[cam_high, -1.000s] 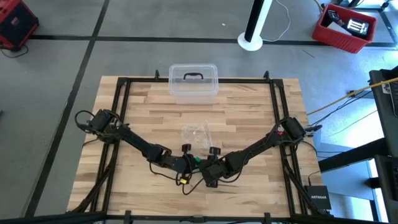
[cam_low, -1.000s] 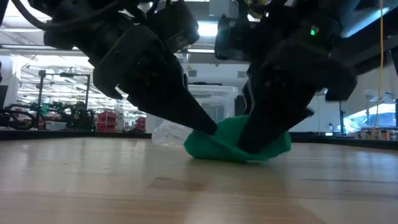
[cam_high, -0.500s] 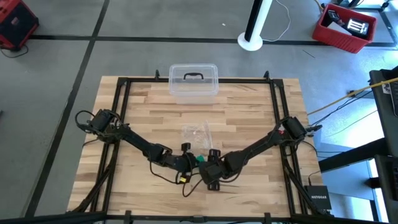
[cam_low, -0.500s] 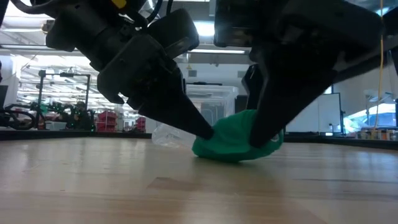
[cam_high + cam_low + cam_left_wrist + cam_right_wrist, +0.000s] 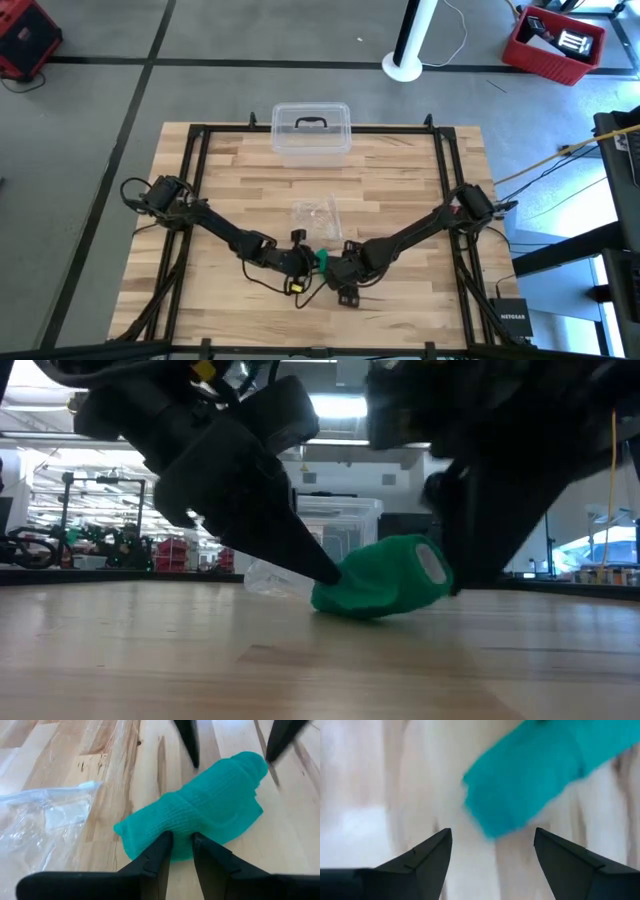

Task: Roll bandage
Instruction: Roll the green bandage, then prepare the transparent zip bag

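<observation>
Wooden table (image 5: 400,180) from above: I see the bandage (image 5: 322,260) just below the wrapper (image 5: 316,213). Low down, my left pincer (image 5: 335,572) pinches the bandage's edge. My right pincer (image 5: 492,847) stands wide, empty, beside the bandage.

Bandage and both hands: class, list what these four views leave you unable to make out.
- Bandage: its underside; high view shows only a speck between the arms.
- Left hand: fingers pinch the bandage edge; the fabric behind them is hidden.
- Right hand: open, motion-blurred; its height above the table is unclear.
- Plastic wrapper: cut off by the frame edge.
</observation>
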`<state>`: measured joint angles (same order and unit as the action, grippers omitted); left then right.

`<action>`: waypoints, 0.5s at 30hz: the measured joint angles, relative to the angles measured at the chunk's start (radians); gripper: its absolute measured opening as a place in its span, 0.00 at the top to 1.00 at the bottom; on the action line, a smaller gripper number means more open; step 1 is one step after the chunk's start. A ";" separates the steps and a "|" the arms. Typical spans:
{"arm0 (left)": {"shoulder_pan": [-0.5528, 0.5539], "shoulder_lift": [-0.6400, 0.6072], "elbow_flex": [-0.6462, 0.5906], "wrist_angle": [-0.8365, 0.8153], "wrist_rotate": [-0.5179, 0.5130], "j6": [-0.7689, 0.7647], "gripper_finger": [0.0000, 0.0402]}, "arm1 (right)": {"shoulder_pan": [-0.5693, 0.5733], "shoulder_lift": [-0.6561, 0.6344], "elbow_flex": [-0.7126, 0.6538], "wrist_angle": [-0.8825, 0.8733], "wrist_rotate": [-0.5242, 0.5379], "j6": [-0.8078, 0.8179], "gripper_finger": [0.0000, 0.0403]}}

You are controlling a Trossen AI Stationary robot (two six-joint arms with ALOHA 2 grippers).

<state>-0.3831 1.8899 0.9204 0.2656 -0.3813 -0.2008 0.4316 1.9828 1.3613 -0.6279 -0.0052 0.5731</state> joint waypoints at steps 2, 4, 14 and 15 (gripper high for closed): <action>-0.016 -0.027 -0.003 -0.007 0.000 0.036 0.81 | 0.002 -0.026 0.000 -0.049 -0.001 0.002 0.29; -0.034 -0.069 -0.003 -0.010 0.000 0.081 0.81 | 0.009 -0.047 0.000 -0.087 0.013 0.001 0.29; -0.061 -0.274 0.000 -0.274 -0.074 0.083 0.81 | 0.066 -0.125 -0.002 -0.155 0.355 -0.159 0.29; -0.054 -0.280 0.000 -0.308 -0.097 0.076 0.81 | 0.068 -0.126 -0.010 -0.153 0.395 -0.187 0.29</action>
<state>-0.4371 1.6101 0.9207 -0.0420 -0.4783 -0.1250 0.4997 1.8572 1.3515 -0.7811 0.3895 0.3859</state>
